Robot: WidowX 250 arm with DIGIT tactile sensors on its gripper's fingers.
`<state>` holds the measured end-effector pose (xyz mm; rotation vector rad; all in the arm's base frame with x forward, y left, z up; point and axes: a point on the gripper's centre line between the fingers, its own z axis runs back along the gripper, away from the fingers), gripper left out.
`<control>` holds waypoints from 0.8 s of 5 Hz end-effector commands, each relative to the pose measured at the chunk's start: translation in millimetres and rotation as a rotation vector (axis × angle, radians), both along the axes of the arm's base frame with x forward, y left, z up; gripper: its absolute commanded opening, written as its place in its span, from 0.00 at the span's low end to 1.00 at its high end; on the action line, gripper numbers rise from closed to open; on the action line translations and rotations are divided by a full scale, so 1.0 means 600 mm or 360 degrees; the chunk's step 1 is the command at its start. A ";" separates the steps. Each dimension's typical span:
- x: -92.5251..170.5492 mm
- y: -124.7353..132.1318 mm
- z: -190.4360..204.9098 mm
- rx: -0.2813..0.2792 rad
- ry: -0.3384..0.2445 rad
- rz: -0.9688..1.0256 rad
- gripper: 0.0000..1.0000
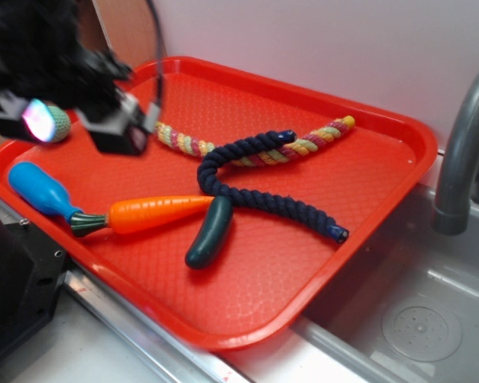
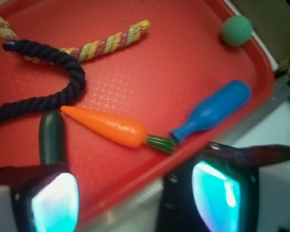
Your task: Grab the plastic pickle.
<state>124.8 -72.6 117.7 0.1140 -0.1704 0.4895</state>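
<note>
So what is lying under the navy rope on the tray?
The multicoloured rope passes under the navy rope, on the red tray. The crossing itself is covered. The pickle only meets the navy rope's side.

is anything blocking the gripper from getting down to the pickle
Nothing visible lies on the pickle or between it and the gripper, whose jaws are spread. But it is crowded: the carrot tip and the navy rope lie right against its upper end, so a grasp nearer its free lower end looks safer.
</note>
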 end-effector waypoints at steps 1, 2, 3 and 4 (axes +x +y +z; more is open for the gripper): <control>0.058 -0.051 -0.028 -0.0258 -0.0130 -0.0112 1.00; 0.062 -0.062 -0.068 -0.0229 -0.0038 -0.0106 1.00; 0.060 -0.068 -0.101 -0.0218 0.0064 -0.0095 1.00; 0.071 -0.087 -0.132 -0.0215 0.0032 -0.0180 1.00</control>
